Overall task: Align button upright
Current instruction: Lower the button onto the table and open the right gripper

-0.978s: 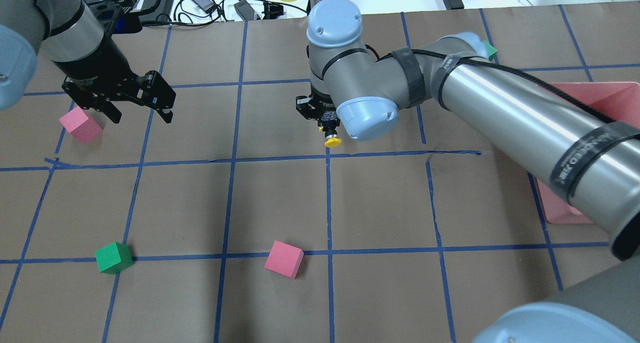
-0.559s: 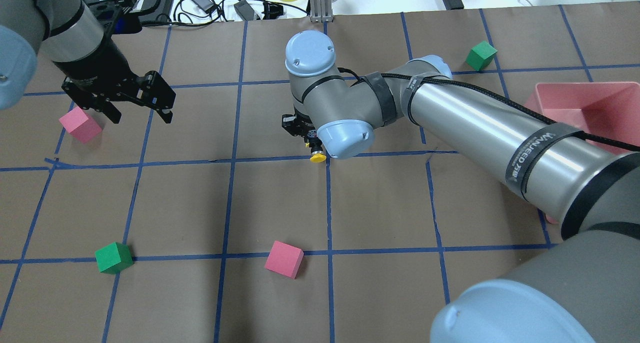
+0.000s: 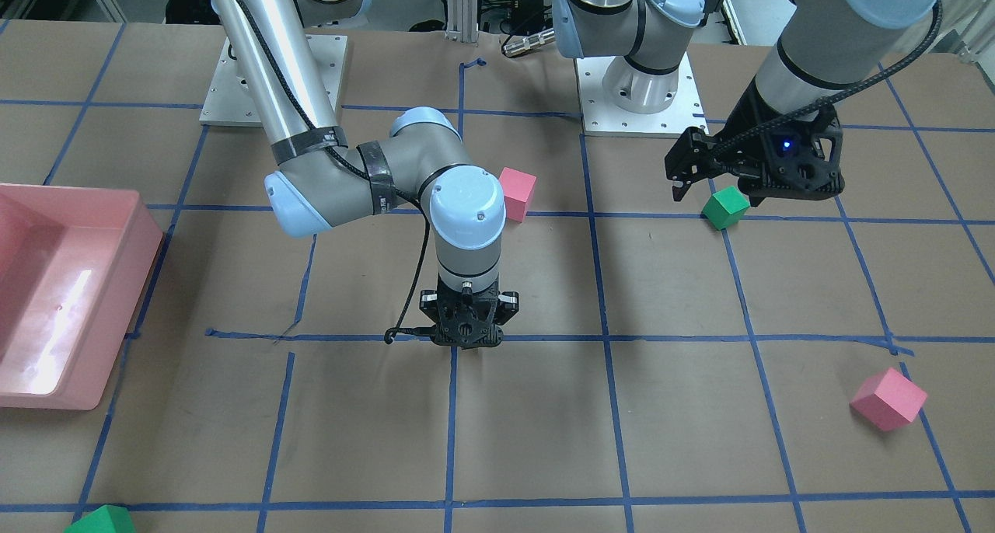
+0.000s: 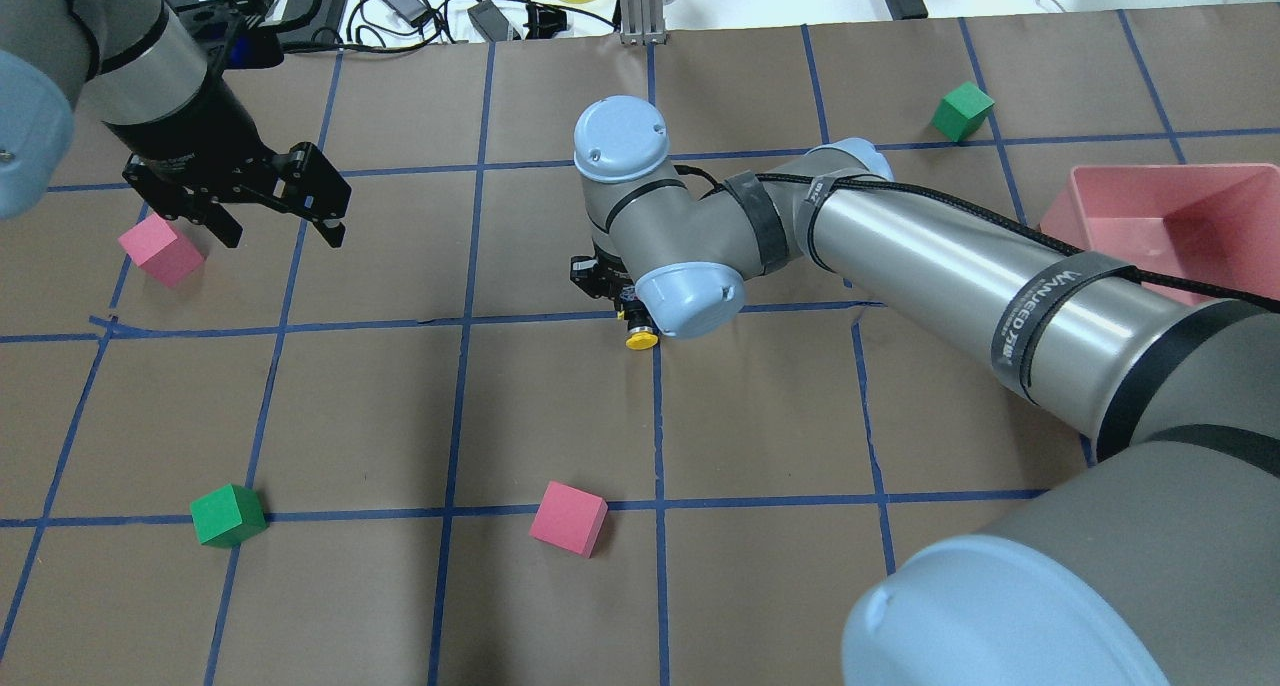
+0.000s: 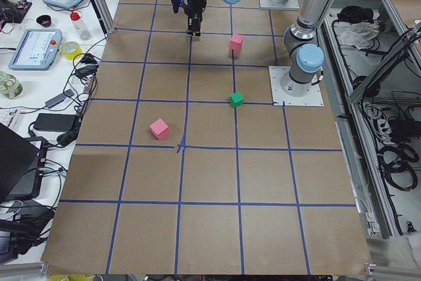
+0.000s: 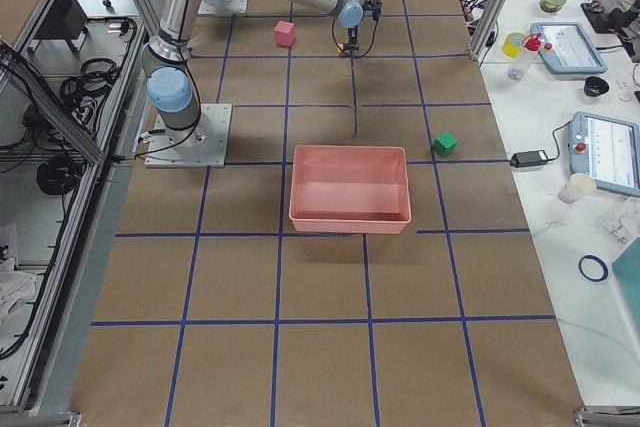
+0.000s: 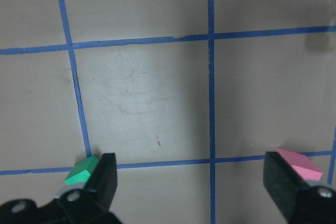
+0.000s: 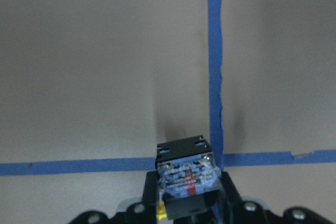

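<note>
1. Yellow marks the cap of the button (image 4: 641,341), which pokes out sideways from between my right jaws, on the side nearest my base. Its block end faces the other way.
2. Done, as I judge it: the pickup. My right jaws point straight down, low over the counter (image 4: 760,416), and pinch the button by its sides.
3. I cannot tell whether the button touches the counter beneath those jaws.
4. Not yet done: the button lies on its side in the grip, not upright.
5. Left to do, I reckon: turn it cap-up, set its block end on the counter under the jaws, let go, and check that it stands.
6. My left jaws are spread wide and hold nothing. They hang well apart from the button, with the cubes on the counter far below them.
</note>
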Motion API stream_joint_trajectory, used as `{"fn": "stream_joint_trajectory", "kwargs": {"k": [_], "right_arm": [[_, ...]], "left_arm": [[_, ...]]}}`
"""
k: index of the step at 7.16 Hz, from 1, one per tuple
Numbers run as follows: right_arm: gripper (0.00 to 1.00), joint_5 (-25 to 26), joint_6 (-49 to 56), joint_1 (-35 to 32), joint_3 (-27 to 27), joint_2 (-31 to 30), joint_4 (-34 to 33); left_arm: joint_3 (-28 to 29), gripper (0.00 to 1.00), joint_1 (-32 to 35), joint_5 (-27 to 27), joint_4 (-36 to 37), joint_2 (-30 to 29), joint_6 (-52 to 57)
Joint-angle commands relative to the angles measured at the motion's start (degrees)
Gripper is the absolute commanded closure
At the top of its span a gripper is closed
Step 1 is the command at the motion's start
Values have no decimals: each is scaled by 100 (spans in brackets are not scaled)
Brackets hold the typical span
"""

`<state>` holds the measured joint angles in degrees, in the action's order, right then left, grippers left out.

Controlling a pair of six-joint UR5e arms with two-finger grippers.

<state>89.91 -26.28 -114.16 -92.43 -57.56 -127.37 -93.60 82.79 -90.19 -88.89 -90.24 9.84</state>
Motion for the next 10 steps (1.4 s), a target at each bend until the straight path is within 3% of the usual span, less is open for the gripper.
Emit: {"fn": "stream_joint_trajectory", "kwargs": {"k": [1, 3, 5, 6, 9, 10], "right_arm": [[97, 0, 0, -1, -73, 8, -16], [67, -9, 0, -1, -64, -36, -25], [9, -17, 18, -1, -12, -88, -25], [1, -18, 61, 8, 75, -219, 10], [0, -9, 358, 218, 216, -552, 98], [0, -9, 761, 602, 382, -937, 907]], "left_arm": [[0, 0, 0, -16, -14, -3, 0], [-9, 0, 0, -16, -23, -3, 9], [-9, 0, 0, -7, -32, -3, 9], [-9, 0, 0, 10, -23, -3, 9], [-9, 0, 0, 11, -32, -3, 9], [-9, 0, 0, 2, -23, -3, 9]]}}
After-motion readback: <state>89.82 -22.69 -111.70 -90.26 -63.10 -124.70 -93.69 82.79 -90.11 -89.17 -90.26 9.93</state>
